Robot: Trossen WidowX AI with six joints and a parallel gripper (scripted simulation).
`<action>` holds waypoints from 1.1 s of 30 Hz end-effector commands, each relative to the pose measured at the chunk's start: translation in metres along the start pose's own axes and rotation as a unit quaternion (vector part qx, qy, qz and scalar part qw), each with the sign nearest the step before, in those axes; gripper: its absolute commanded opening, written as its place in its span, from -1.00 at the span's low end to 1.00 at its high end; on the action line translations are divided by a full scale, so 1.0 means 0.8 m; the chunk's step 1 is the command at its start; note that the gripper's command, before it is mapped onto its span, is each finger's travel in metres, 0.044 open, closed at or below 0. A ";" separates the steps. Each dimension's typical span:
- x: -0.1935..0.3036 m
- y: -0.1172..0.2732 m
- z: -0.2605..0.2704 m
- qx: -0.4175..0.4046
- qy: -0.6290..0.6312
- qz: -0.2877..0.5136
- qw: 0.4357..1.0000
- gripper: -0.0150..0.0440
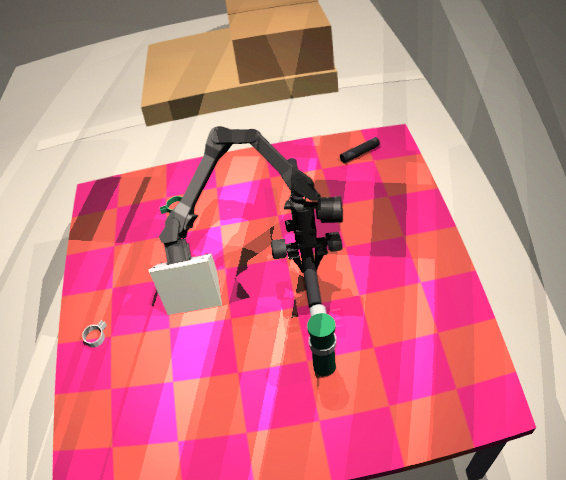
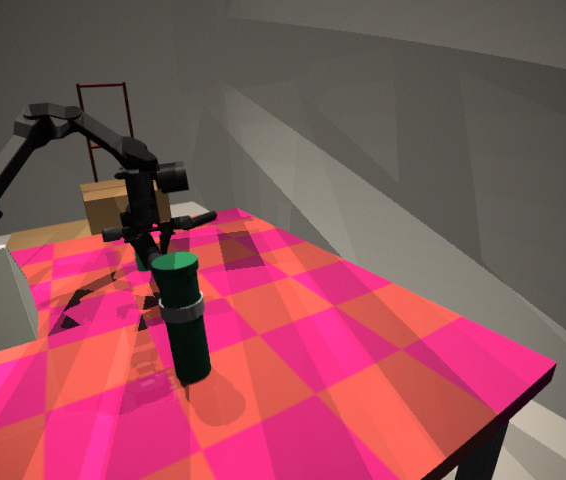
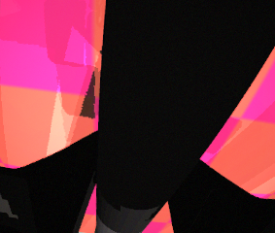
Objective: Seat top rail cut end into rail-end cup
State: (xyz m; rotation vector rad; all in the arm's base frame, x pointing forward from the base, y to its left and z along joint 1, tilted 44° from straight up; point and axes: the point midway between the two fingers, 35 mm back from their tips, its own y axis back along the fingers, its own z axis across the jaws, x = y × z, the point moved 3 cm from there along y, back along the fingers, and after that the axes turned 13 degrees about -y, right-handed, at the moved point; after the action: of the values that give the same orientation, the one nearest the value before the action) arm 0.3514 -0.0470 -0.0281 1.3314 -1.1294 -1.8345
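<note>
The dark rail slopes from under my wrist toward the big green post. My gripper is shut on the rail, short of the post. The pale rail-end cup is at the rail's near end, beside the post cap; whether the rail is fully inside cannot be told. The silver brace band circles the post, a little below its cap. A smaller green post stands behind; the loop cap is hidden.
A loose silver ring lies at the left. A green ring lies behind my arm's lower link. A dark rod lies at the far right. A pale block stands at my arm's base. Cardboard boxes are beyond the table.
</note>
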 end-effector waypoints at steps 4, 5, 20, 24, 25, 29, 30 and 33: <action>0.005 0.007 -0.003 0.008 0.002 0.006 1.000 -0.49; 0.005 0.007 -0.003 0.008 0.002 0.006 1.000 -0.49; 0.001 0.001 -0.001 0.000 0.000 0.000 1.000 -0.49; 0.002 0.003 -0.002 0.000 0.000 0.000 1.000 -0.49; 0.002 0.004 -0.003 0.000 0.000 0.000 1.000 -0.49; 0.003 0.006 -0.004 0.000 0.000 0.000 1.000 -0.49; 0.003 0.006 -0.004 0.000 0.000 0.000 1.000 -0.49; 0.003 0.007 -0.006 0.000 0.000 0.000 1.000 -0.49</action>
State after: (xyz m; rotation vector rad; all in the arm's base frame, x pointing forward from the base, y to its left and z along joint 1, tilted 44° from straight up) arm 0.3509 -0.0472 -0.0275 1.3225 -1.1156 -1.8398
